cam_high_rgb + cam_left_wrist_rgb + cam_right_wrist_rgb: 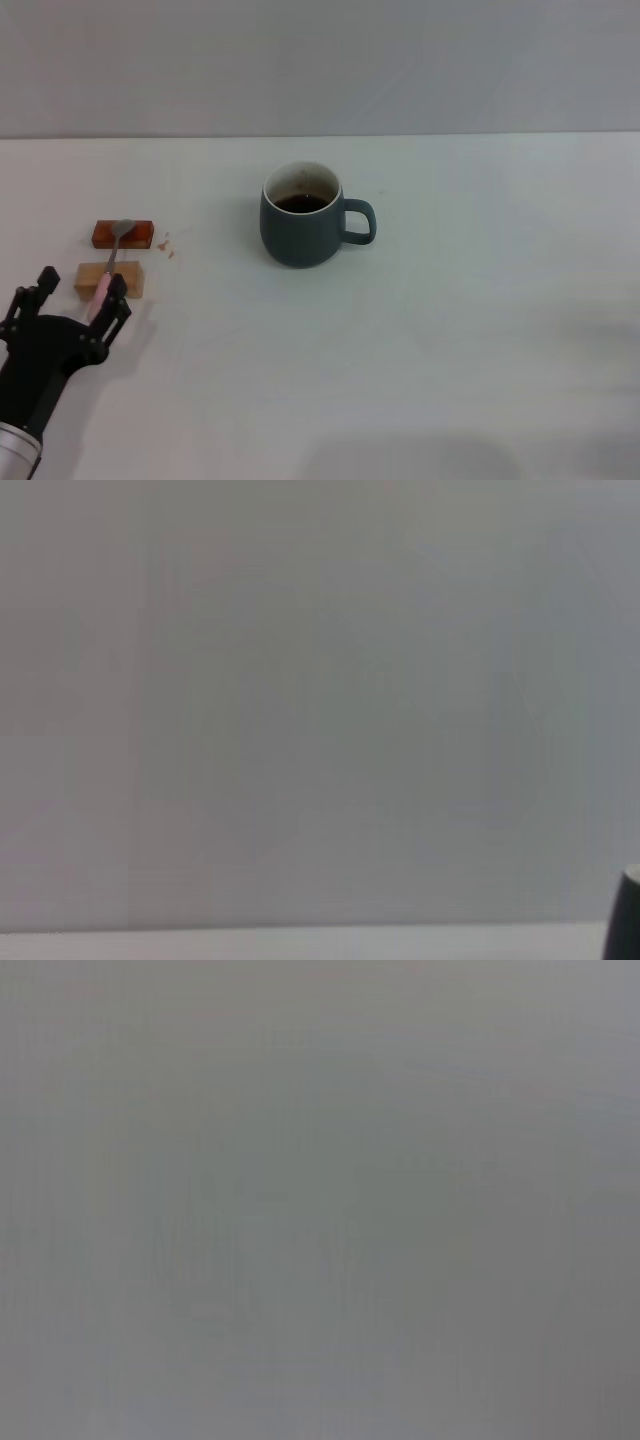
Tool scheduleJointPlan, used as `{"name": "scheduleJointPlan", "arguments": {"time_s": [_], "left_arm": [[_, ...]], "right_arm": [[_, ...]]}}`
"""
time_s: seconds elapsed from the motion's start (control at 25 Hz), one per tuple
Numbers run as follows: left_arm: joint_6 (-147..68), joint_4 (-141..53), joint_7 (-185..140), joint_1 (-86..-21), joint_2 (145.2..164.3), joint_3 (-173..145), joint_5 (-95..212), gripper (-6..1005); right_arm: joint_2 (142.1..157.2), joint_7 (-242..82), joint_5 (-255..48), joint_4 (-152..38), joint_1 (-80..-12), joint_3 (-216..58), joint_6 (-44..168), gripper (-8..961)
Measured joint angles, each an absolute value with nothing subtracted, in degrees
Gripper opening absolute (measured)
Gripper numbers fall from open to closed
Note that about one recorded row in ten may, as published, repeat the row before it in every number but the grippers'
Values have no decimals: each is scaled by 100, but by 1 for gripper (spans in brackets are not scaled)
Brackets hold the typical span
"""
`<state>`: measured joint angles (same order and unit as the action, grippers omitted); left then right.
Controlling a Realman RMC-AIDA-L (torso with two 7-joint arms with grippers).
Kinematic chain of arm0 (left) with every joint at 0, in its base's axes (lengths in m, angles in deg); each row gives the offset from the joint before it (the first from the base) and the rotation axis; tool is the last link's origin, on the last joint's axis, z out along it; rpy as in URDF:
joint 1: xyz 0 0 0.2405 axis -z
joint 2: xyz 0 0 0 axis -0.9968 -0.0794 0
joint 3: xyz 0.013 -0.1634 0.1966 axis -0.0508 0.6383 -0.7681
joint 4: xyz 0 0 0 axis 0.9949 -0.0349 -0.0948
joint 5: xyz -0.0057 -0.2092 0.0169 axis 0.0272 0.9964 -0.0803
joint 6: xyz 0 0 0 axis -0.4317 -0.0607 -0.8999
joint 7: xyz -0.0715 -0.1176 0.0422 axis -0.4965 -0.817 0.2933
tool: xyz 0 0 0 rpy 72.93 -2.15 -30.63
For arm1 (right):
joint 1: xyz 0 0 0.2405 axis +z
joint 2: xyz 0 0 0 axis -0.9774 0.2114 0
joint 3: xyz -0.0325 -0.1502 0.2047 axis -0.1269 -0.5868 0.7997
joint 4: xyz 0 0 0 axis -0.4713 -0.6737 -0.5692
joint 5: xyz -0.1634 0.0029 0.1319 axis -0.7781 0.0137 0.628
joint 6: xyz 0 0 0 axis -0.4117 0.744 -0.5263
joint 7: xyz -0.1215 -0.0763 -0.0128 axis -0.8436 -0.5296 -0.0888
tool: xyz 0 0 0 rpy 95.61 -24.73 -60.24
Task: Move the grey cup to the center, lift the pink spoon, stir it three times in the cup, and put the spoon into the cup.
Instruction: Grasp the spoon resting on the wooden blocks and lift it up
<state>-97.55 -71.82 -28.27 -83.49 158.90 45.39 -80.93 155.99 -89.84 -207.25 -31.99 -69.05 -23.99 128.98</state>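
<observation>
The grey cup [300, 228] stands upright near the middle of the white table [450, 330], handle to the right, with dark liquid inside. The pink spoon [108, 268] lies at the left: its metal bowl rests on a red-brown block [138, 234], its neck crosses a tan block [125, 275], and its pink handle end points toward me. My left gripper [82, 283] is open at the handle end. Its fingers stand wide apart, with the handle between them, close beside the right-hand fingertip [118, 288]. The right gripper is out of view.
A few small brown specks [168, 243] lie on the table beside the blocks. The left wrist view shows only a grey wall, a strip of white table below it and a dark edge [627, 916] at its border. The right wrist view shows plain grey.
</observation>
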Motion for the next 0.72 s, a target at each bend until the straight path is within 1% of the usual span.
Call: {"name": "scheduleJointPlan", "arguments": {"time_s": [0.72], "left_arm": [[-9033, -7122, -2552, -8135, 15875, 4360, -7865, 811]], "right_arm": [[15599, -8980, -20723, -3207, -6911, -2445, 12897, -1]]}}
